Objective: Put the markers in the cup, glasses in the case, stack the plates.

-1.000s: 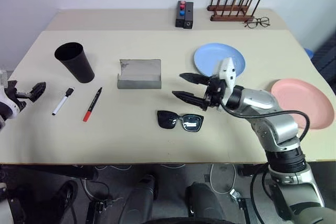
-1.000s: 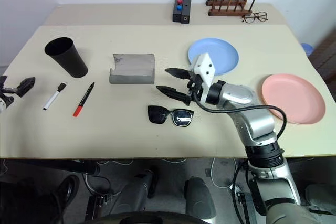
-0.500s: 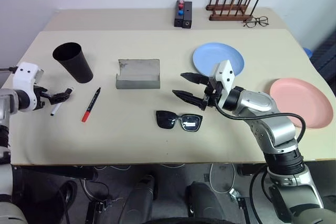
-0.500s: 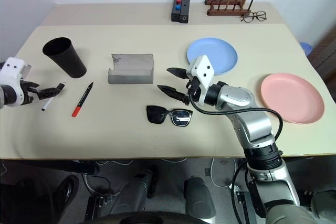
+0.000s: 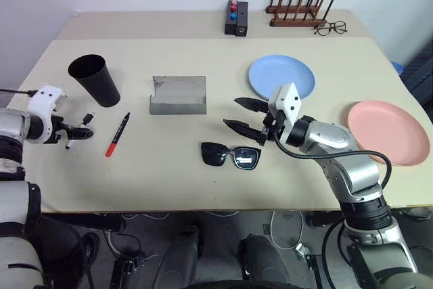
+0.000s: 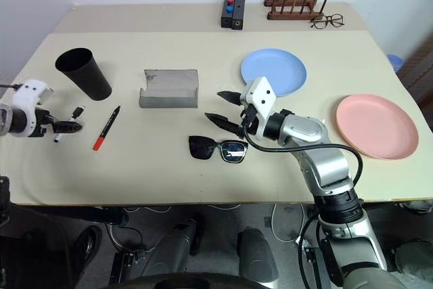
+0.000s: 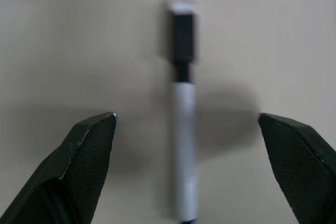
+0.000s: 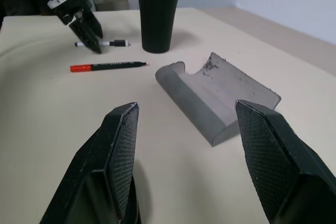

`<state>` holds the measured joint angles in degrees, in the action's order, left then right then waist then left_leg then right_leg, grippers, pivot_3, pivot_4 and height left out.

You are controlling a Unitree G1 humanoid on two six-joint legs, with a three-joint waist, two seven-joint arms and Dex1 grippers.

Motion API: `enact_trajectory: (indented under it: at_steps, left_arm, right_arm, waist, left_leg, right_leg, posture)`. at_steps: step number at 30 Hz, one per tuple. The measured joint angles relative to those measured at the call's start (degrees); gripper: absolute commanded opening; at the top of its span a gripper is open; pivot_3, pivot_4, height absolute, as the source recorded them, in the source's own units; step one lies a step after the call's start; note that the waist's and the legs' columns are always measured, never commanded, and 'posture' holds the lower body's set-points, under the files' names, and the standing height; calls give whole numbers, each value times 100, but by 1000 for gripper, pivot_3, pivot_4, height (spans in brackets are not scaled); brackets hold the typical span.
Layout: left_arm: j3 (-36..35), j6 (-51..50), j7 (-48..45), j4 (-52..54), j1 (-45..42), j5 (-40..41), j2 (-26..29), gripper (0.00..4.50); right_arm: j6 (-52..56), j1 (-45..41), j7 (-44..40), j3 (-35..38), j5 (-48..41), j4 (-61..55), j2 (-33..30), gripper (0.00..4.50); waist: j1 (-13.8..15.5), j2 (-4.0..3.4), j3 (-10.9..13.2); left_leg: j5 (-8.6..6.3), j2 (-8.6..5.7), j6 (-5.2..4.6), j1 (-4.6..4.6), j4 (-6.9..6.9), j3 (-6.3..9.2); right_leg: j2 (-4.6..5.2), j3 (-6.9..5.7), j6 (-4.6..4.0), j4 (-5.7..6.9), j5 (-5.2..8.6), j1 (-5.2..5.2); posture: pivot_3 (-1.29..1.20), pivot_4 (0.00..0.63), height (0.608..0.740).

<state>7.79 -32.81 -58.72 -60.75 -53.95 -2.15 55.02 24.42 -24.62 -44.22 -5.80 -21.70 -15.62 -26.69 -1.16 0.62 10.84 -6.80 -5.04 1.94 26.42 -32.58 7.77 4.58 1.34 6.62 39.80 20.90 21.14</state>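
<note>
Beige table (image 5: 203,174), black box with red and blue buttons (image 5: 237,19), wooden peg rack (image 5: 300,9), thin-rimmed spectacles (image 5: 331,28) beside rack

No text, label, brand, number or sign can be read on anything here. The whitish marker (image 7: 182,129) carries no legible print on its barrel, even seen close from the left wrist. The red marker (image 5: 117,135) has small white print, too blurred to read; the black cup (image 5: 95,80) and the grey case (image 5: 178,95) are plain. The small black box (image 5: 236,19) at the back of the worktop (image 5: 169,167) shows coloured knobs but no lettering that can be made out.
</note>
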Motion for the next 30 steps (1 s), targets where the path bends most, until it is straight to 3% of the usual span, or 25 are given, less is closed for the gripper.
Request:
enact_trajectory:
  at_steps: [7,8,12,18,22,26,30]
  left_arm:
    - [18,171,-170,-102,-40,-123,-73,39]
    - [19,161,-208,-82,-36,-131,-64,13]
    - [48,-129,-635,440,335,-163,221,13]
    - [-256,-1352,-1128,3070,2348,173,1228,13]
    - [-781,-2105,-771,4111,3063,487,1251,13]
    - [-1139,-2480,-365,4586,3420,680,1085,1603]
    - [-1287,-2599,-60,4827,3553,785,1038,3592]
  right_arm:
    - [11,20,0,-2,32,-38,-38,3012]
    - [11,19,0,-2,38,-38,-38,3012]
    - [10,12,-1,-10,67,-37,-39,3012]
    - [-9,130,-15,-12,90,-29,-72,3012]
    - [-108,119,-55,-32,125,-23,-63,3012]
    - [-152,88,-151,-81,137,44,-58,3012]
    - [-167,-12,-227,-94,143,141,-57,3012]
  waist:
    - [-19,0,0]
    - [-19,0,0]
    - [-76,0,0]
    - [-208,-4,1]
    - [-125,-2,0]
    - [-96,-3,1]
    - [-95,-5,0]
  left_leg:
    - [0,2,0,-2,-26,1]
    - [0,2,0,-3,-27,1]
    - [0,2,0,2,-27,0]
    - [-1,10,1,-1,-17,-2]
    - [-2,10,3,0,-24,2]
    - [-3,8,4,-1,-24,2]
    - [-3,8,4,-2,-24,1]
  right_leg:
    - [2,1,-1,27,1,-1]
    - [2,1,-1,27,1,0]
    - [4,3,-1,27,1,1]
    - [9,18,-7,29,4,9]
    - [10,14,-9,29,4,8]
    - [14,14,-9,28,4,8]
    - [14,15,-9,28,4,8]
  posture:
    - [0,150,737]
    - [0,150,737]
    - [0,150,737]
    - [0,150,737]
    - [0,150,737]
    - [0,150,737]
    - [0,150,737]
